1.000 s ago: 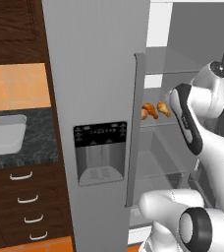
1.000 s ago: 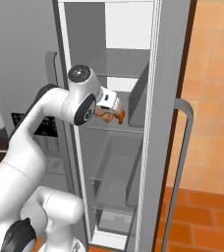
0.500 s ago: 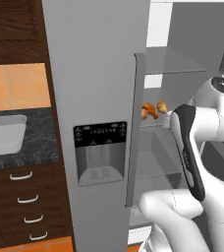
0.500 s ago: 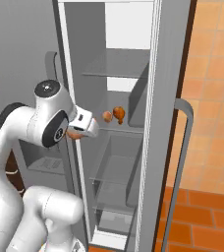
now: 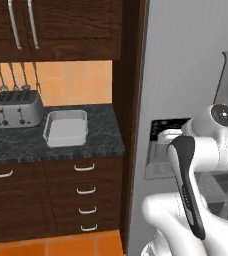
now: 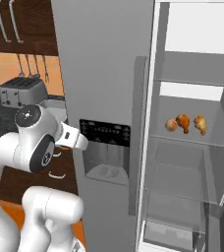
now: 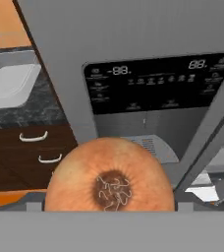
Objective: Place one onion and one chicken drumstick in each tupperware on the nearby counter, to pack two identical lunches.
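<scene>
Onion (image 7: 110, 175) sits large at bottom of hand view, root end toward camera, held in gripper; jaws closed around it, fingertips showing at either side of it. Fridge dispenser panel (image 7: 158, 84) just beyond. On fridge shelf (image 6: 192, 137): 1 more onion (image 6: 171, 125) beside 2 chicken drumsticks (image 6: 183, 123). Tupperware (image 5: 66, 128) on counter (image 5: 16, 142), beside toaster (image 5: 16, 109).

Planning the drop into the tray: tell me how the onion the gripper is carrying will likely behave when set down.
The onion looks round and smooth, so it will probably roll on release. The tupperware has raised walls that should stop it. It looks firm, bulging wide in the hand view, so it likely won't deform in the grip.
</scene>
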Available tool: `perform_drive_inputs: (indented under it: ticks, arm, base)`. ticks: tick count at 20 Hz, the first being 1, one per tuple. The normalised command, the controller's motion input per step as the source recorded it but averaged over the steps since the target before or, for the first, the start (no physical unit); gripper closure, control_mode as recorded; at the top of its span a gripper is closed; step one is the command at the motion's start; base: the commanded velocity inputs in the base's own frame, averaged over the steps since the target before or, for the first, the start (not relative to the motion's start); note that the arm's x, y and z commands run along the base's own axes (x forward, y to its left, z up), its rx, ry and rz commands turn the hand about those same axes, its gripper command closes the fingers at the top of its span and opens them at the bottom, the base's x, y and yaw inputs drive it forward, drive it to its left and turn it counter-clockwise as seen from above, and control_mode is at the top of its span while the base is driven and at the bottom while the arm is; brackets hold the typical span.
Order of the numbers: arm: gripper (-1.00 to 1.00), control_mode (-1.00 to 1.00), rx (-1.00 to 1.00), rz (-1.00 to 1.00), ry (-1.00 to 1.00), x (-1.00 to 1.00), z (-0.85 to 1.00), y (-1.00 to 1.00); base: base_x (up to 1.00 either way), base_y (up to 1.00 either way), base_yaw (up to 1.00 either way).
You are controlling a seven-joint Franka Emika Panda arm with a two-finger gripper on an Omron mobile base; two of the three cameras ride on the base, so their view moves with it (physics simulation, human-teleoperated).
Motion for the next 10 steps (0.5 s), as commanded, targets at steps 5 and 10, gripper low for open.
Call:
perform_drive_inputs:
  ticks: [5,10]
  arm:
    - [1.0,1.0,0.0,0.0,0.0,0.0,0.0,0.0]
    - [1.0,1.0,0.0,0.0,0.0,0.0,0.0,0.0]
  base:
    - [0.0,1.0,0.16]
    - [0.0,1.0,0.1]
